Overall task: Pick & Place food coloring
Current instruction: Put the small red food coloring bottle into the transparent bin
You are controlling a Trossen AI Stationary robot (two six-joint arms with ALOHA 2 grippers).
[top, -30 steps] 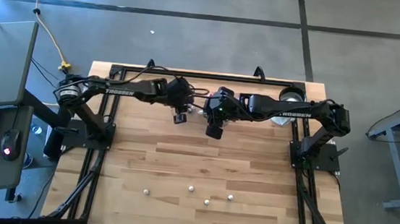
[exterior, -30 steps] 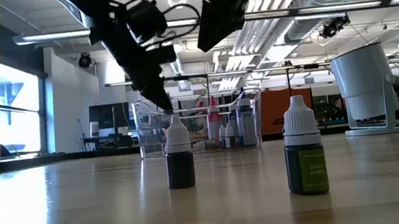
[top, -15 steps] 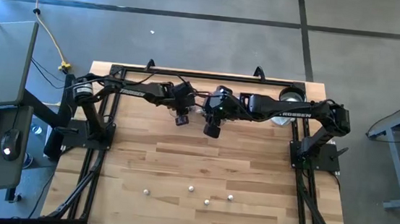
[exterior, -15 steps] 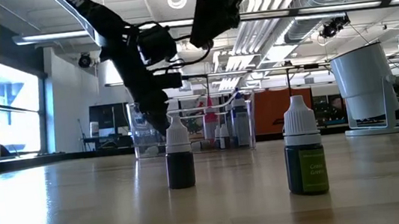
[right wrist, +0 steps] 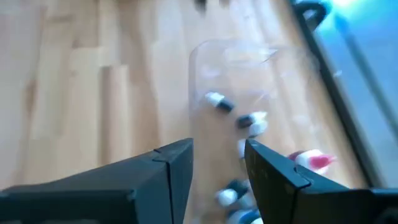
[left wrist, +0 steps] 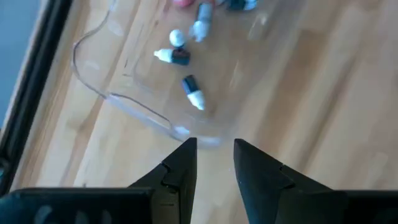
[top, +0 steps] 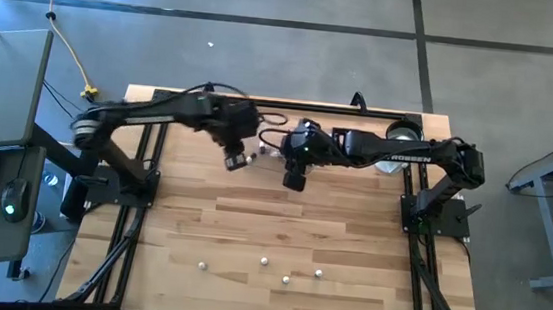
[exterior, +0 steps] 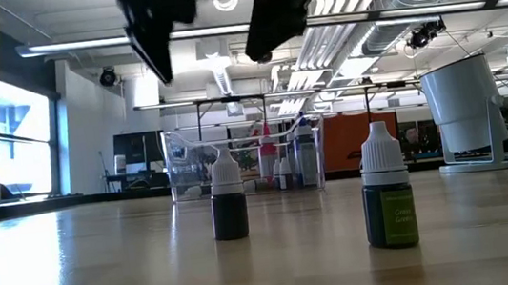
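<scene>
High view is showing both grippers, left [top: 235, 159] and right [top: 295, 180], hanging empty with narrow gaps over the tray [left wrist: 134, 106], likely because four bottles [top: 264, 262] are waiting near the table's [top: 250, 223] front.

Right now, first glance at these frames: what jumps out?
Both arms meet over the far-centre of the table, the left gripper and right gripper hanging empty either side of a clear tray holding several bottles. Four more food coloring bottles stand in a loose row near the front edge, untouched.
</scene>
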